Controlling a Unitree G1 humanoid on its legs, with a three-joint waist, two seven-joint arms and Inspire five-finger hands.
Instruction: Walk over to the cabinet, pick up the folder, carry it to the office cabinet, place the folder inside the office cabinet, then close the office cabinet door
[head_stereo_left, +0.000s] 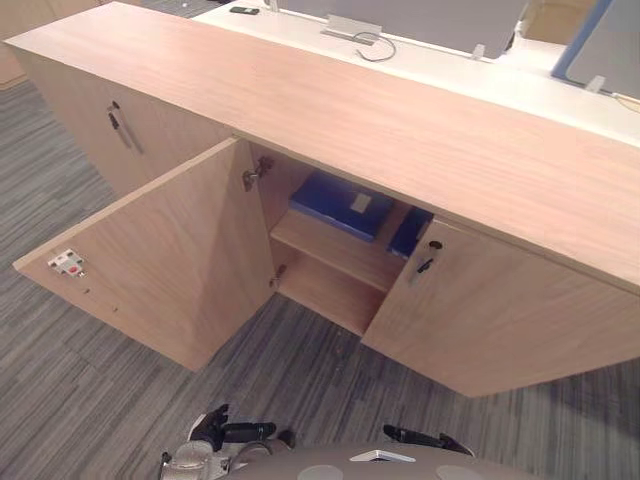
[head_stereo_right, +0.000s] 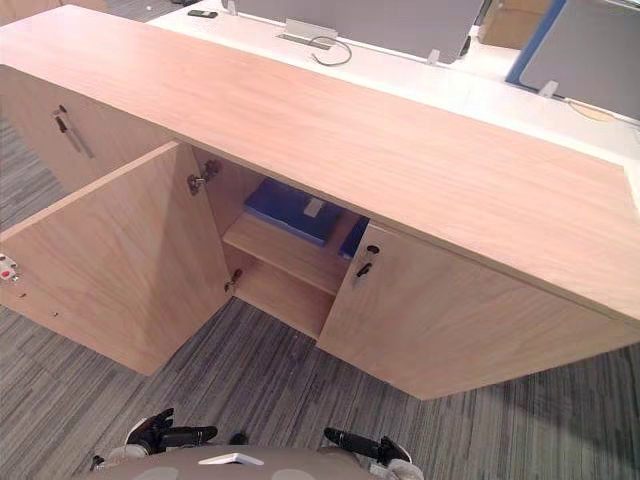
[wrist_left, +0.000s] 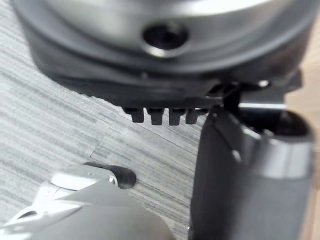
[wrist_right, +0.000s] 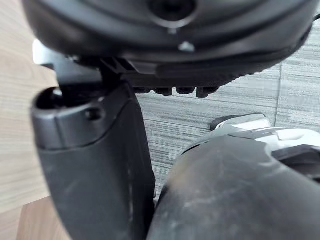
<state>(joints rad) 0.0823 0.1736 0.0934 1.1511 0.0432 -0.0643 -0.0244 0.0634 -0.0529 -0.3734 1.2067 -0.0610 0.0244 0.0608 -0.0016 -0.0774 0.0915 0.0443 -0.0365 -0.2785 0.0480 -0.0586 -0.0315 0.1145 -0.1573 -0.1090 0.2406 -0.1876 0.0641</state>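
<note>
I'm looking down on a long cabinet (head_stereo_left: 400, 140) of pale wood-grain laminate, its left door (head_stereo_left: 150, 270) swung wide and its right door (head_stereo_left: 500, 320) closed. The flat blue folder (head_stereo_left: 330, 203) lies on the upper shelf (head_stereo_left: 335, 255) inside. Below is striped grey carpet (head_stereo_left: 100, 400). My left hand (head_stereo_left: 215, 430) and right hand (head_stereo_right: 375, 447) hang low, fingers seemingly straight and loose, holding nothing.

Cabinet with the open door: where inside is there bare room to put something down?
The lower shelf, between the open left door and the closed right door, looks bare. The upper shelf is crowded: a blue folder and a second folder cover most of it, leaving only a front strip. The cabinet top is bare too.
</note>
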